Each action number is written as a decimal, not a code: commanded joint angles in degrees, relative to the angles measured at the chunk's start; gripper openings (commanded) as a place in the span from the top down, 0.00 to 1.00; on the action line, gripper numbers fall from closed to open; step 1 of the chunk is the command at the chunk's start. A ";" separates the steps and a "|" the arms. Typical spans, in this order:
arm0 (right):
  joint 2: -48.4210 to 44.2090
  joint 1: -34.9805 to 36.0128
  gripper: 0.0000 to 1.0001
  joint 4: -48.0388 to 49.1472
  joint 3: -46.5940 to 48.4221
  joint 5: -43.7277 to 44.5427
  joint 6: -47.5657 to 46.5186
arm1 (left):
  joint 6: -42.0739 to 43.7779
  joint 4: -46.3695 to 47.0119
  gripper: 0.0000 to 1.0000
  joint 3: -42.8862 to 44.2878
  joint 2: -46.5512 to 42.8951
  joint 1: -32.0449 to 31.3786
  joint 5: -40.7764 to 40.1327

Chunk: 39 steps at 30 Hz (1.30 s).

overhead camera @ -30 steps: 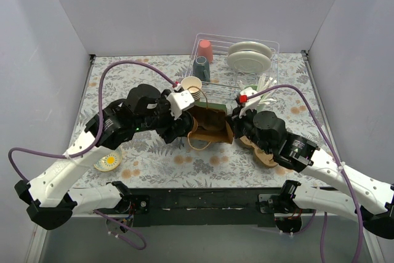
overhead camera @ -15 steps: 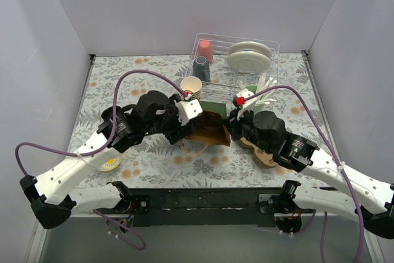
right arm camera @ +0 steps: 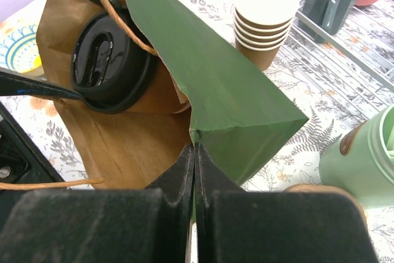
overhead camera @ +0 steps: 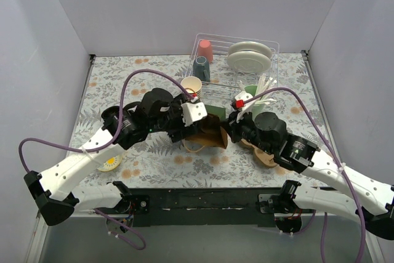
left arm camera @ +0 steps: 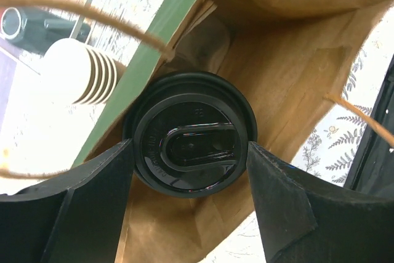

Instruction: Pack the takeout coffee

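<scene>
The takeout coffee [left arm camera: 189, 149] shows its round black lid inside the open brown paper bag [left arm camera: 295, 60]. My left gripper [left arm camera: 189, 146] reaches into the bag mouth, its two fingers against opposite sides of the lid. The lid also shows in the right wrist view [right arm camera: 108, 60], just inside the bag's mouth. My right gripper [right arm camera: 194, 149] is shut on the bag's rim where the green outer side [right arm camera: 215, 90] meets the brown inside. In the top view the bag [overhead camera: 209, 132] lies between the left gripper [overhead camera: 196, 129] and the right gripper [overhead camera: 229, 129].
A stack of lidless tan cups [overhead camera: 191, 85] stands just behind the bag. A clear dish rack [overhead camera: 271, 50] at the back holds a pink cup, a dark cup and plates. A green mug [right arm camera: 369, 158] is right of the bag. A yellow saucer [overhead camera: 108, 162] lies front left.
My left arm has swung right and pushed the coffee into the bag mouth. The bag has shifted slightly. The right gripper has kept its pinch on the rim.
</scene>
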 commanded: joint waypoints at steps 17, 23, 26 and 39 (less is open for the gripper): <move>4.38 -0.63 0.99 -0.34 3.94 0.53 -3.40 | 7.77 0.39 1.00 -8.26 -3.12 -0.25 -7.10; 3.59 -0.71 0.99 -0.95 4.12 -0.87 -1.29 | 10.12 3.21 1.00 -8.88 -3.82 -0.25 -11.34; 3.50 -0.71 0.99 -1.13 4.12 -2.19 -0.41 | 11.28 4.08 1.00 -9.14 -3.65 -0.25 -11.52; 3.67 -0.80 0.99 -2.52 4.90 -0.27 4.33 | 14.97 9.53 1.00 -13.19 -3.82 -0.25 -7.30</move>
